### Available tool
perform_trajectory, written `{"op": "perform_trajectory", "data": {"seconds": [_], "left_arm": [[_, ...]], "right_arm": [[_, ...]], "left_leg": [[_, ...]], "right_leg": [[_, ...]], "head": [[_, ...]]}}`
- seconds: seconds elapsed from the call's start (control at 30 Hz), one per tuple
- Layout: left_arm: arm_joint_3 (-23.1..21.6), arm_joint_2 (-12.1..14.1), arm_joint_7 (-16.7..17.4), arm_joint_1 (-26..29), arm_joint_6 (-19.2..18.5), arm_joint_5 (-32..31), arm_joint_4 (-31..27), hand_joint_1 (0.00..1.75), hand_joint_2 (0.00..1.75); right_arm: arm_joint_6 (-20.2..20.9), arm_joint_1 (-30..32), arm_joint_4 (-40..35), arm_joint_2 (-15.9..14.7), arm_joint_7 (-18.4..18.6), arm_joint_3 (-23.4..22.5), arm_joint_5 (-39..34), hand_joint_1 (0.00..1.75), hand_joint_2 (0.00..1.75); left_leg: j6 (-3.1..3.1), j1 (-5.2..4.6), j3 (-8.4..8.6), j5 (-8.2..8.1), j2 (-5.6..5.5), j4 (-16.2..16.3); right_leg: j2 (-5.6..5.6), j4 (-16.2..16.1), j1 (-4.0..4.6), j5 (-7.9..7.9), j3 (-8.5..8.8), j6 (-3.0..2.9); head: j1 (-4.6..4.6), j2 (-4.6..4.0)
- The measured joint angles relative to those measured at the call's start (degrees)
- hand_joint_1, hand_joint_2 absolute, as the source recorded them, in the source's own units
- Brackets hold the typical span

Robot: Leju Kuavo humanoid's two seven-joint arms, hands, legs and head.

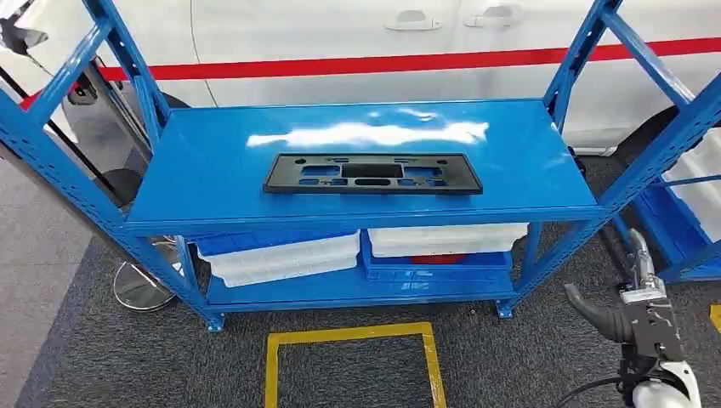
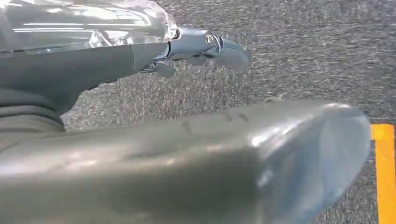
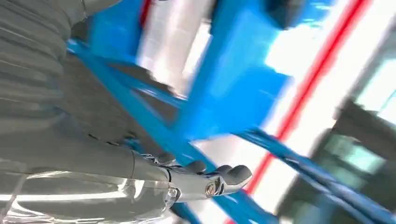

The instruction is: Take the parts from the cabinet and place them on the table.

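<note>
The task looks barely started, judging from how things lie. In the left wrist view the left robot hand [image 2: 205, 46] hangs over grey carpet with its fingers loosely curled and nothing in them; a yellow floor line [image 2: 383, 172] runs at the right edge of that frame.

At the centre of the head view the black plastic part [image 1: 372, 173], a long flat panel with rectangular cut-outs, lies flat on the top shelf [image 1: 212, 170] of the blue cabinet, untouched by either hand. Beneath it, the lower shelf holds white trays [image 1: 285, 259] stacked on blue bins. The table it should go to cannot be made out, so picking, carrying and placing all remain.

At the lower right of the head view the right robot hand [image 1: 625, 310] hovers beside the cabinet's right post, fingers partly curled, holding nothing.

No brand, label or writing is legible; the white car [image 1: 340, 42] behind carries just a red stripe.
</note>
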Motion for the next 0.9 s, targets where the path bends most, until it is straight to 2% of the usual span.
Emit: {"op": "perform_trajectory", "data": {"seconds": [0.13,0.3,0.37,0.4,0.43,0.47,0.57,0.6,0.63,0.67,0.7,0.73,0.77,0.8,0.9], "left_arm": [[0.1,0.0,-0.5,-0.4,0.0,-0.8,0.0,0.0,0.0],[0.5,0.0,-1.3,-1.1,0.4,-2.2,0.3,0.0,0.0],[0.5,-0.1,-1.7,-1.3,0.6,-2.8,0.5,0.0,0.0],[0.6,-0.2,-1.8,-1.3,0.7,-3.0,0.6,0.0,0.0],[0.6,-0.5,-1.9,-1.4,0.7,-3.2,0.6,0.0,0.0],[0.6,-0.6,-2.2,-1.6,0.9,-3.5,0.7,0.0,0.0],[0.8,-1.0,-2.3,-1.8,1.0,-3.8,1.0,0.0,0.0],[0.9,-1.1,-2.4,-1.8,1.2,-4.0,1.1,0.0,0.0],[1.0,-1.2,-2.4,-1.8,1.2,-4.1,1.3,0.0,0.0],[1.1,-1.4,-2.4,-1.8,1.3,-4.2,1.4,0.0,0.0],[1.3,-1.6,-2.4,-1.8,1.4,-4.3,1.5,0.0,0.0],[1.4,-1.9,-2.4,-1.8,1.6,-4.4,1.6,0.0,0.0],[1.5,-2.0,-2.4,-1.8,1.8,-4.6,1.6,0.0,0.0],[1.6,-2.1,-2.4,-1.9,1.9,-4.6,1.7,0.0,0.0],[1.9,-2.4,-2.4,-2.0,2.2,-4.8,1.9,0.0,0.0]], "right_arm": [[-0.4,0.1,-4.4,-1.2,-1.6,1.4,1.0,0.0,1.75],[-1.3,0.5,-11.9,-2.5,-3.1,8.8,3.7,0.0,1.75],[-1.7,0.3,-14.3,-2.5,-3.3,12.6,5.0,0.0,1.75],[-1.8,0.3,-15.1,-2.6,-3.2,14.1,5.6,0.0,1.75],[-2.0,0.2,-15.7,-2.6,-3.0,15.5,6.2,0.0,1.75],[-2.1,0.0,-16.4,-2.7,-2.8,17.5,7.1,0.0,0.0],[-2.5,-0.3,-17.1,-2.7,-1.8,21.2,9.1,0.0,0.0],[-2.8,-0.3,-17.2,-2.6,-1.2,23.3,10.2,0.0,1.75],[-3.0,-0.4,-17.2,-2.6,-0.7,24.6,10.9,0.0,1.75],[-3.3,-0.6,-17.2,-2.5,0.1,26.2,11.8,0.0,1.75],[-3.6,-1.0,-17.2,-2.3,0.8,27.8,12.7,0.0,1.75],[-4.1,-1.5,-17.2,-2.0,1.5,29.7,13.8,0.0,1.75],[-4.8,-2.0,-17.2,-1.7,2.4,31.6,15.0,0.0,1.75],[-5.3,-2.6,-17.1,-1.5,3.0,33.0,16.0,0.0,1.75],[-7.6,-3.6,-16.7,-0.7,4.4,36.2,20.2,0.0,1.75]], "left_leg": [[0.05,-0.12,-0.09,-0.05,-0.05,0.2],[0.29,-0.45,-0.24,-0.16,-0.04,0.3],[0.59,-0.54,-0.34,-0.12,-0.05,0.3],[1.0,-0.05,-0.04,0.19,-0.05,-0.5],[1.21,0.22,0.43,0.58,0.02,-1.1],[1.47,0.3,0.49,0.7,0.03,-1.4],[1.54,0.24,0.38,0.72,0.03,-1.4],[1.53,0.18,0.37,0.67,0.01,-1.3],[1.49,0.17,0.42,0.62,-0.03,-1.3],[1.37,0.18,0.56,0.51,-0.1,-1.2],[1.19,0.2,0.74,0.34,-0.19,-1.2],[0.98,0.23,1.02,0.11,-0.26,-1.1],[0.65,0.22,1.14,-0.2,-0.31,-0.9],[0.25,-0.18,0.92,-0.45,-0.34,-0.6],[-0.73,0.11,0.65,-0.44,-0.38,-0.7]], "right_leg": [[-0.08,-0.1,-0.05,0.09,0.02,0.14],[-0.11,-0.1,-0.23,0.13,-0.05,0.35],[-0.12,-0.4,-0.29,0.31,-0.03,0.65],[-0.12,-0.4,-0.18,0.23,0.19,0.88],[-0.05,0.3,-0.34,-0.3,0.08,0.85],[-0.01,2.9,-0.24,-1.92,-1.32,0.75],[0.05,12.7,-0.19,-6.26,-6.54,0.83],[0.04,17.1,-0.19,-7.2,-9.15,0.88],[0.04,18.2,-0.19,-6.66,-10.15,0.87],[0.03,16.9,-0.2,-4.82,-10.02,0.81],[0.02,13.2,-0.23,-1.91,-8.7,0.67],[0.02,7.8,-0.23,1.29,-6.58,0.45],[0.04,2.8,-0.22,3.75,-4.57,0.15],[0.13,1.7,0.19,2.75,-3.99,-0.04],[0.2,1.3,0.49,2.63,-4.37,-0.88]], "head": [[0.0,0.0],[0.0,0.0],[0.0,0.0],[0.0,0.0],[0.0,0.0],[0.0,0.0],[0.0,0.0],[0.0,0.0],[0.0,0.0],[0.0,0.0],[0.0,0.0],[0.0,0.0],[0.0,0.0],[0.0,0.0],[0.0,0.0]]}}
